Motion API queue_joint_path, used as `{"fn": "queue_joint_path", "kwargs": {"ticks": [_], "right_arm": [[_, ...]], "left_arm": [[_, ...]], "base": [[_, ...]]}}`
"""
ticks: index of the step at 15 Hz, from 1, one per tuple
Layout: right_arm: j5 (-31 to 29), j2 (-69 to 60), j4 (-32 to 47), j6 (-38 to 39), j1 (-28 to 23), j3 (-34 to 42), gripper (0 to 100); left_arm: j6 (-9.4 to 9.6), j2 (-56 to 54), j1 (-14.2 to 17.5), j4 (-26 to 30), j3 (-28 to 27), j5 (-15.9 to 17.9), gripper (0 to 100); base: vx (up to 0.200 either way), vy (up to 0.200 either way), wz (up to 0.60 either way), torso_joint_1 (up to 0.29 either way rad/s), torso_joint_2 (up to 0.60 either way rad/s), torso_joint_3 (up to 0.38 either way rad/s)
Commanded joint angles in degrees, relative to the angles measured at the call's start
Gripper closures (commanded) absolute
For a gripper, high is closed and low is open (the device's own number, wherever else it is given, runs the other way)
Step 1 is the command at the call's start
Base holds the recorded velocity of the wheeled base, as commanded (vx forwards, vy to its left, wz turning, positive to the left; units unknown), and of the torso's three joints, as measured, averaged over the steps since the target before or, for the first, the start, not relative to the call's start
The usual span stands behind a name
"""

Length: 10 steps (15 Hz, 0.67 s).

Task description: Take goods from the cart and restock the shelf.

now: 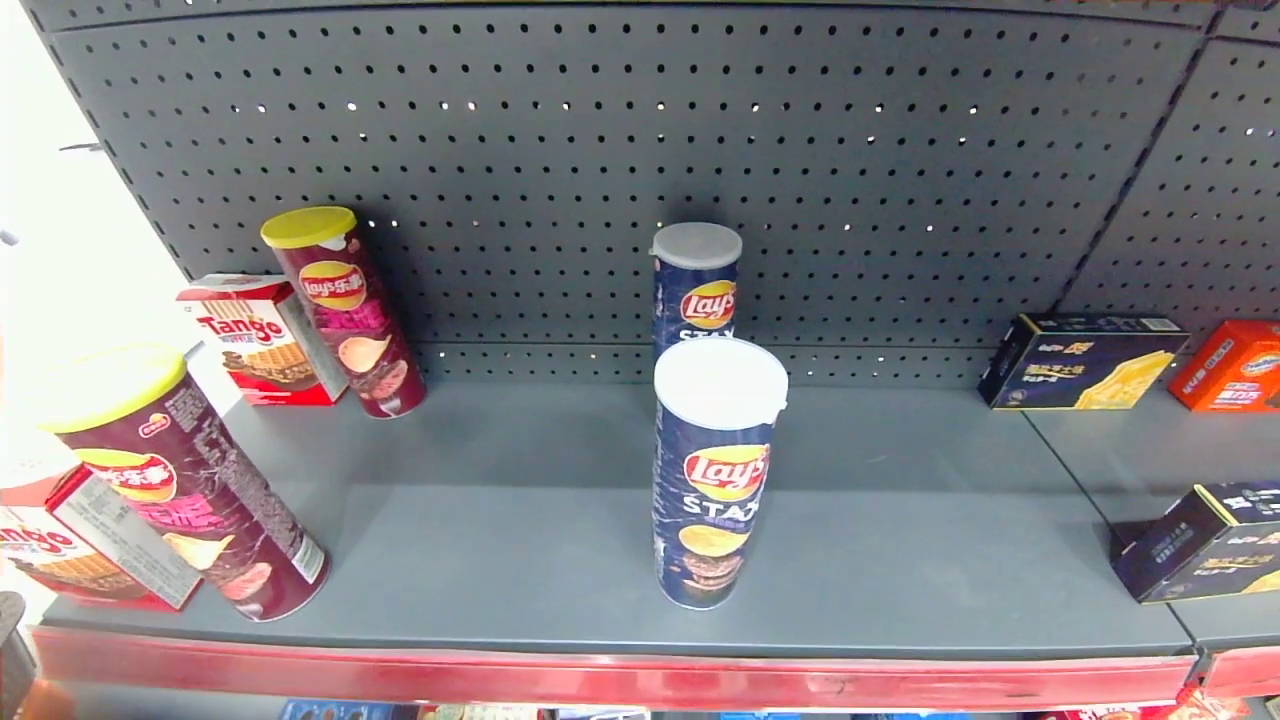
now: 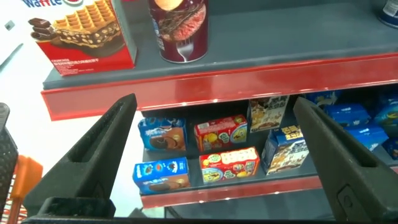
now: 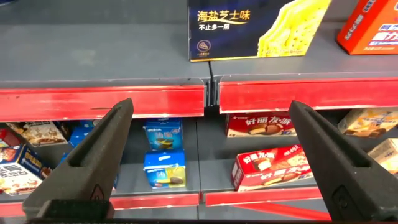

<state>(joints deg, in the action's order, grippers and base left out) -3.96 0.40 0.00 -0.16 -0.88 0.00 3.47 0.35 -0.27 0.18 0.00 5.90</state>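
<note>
back: grey pegboard [image 1: 640, 130] | front: red edge strip [image 1: 600, 678] | left: white wall [image 1: 70, 230]

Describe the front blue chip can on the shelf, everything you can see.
The front blue can is a tall dark-blue tube, cardboard by its look, with a red-and-yellow logo, chip pictures below it and a white lid shut on top. It stands upright in the middle of the shelf, nearer the front edge, straight in front of the rear blue can, hiding that can's base. Only the shelf touches it, as far as shows.
</note>
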Motion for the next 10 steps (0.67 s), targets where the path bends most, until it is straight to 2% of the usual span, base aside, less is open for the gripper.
{"fn": "queue_joint_path", "kwargs": {"ticks": [1,10], "right_arm": [[0.01,0.13,0.00,-0.02,0.00,0.00,0],[0.18,0.13,0.00,-0.11,0.00,0.00,0]], "left_arm": [[0.04,0.00,-0.08,-0.01,0.00,0.08,0],[0.04,-0.09,0.00,-0.01,0.00,0.08,0]], "base": [[0.000,0.000,0.00,0.000,0.00,0.000],[0.000,0.000,0.00,0.000,0.00,0.000]]}}
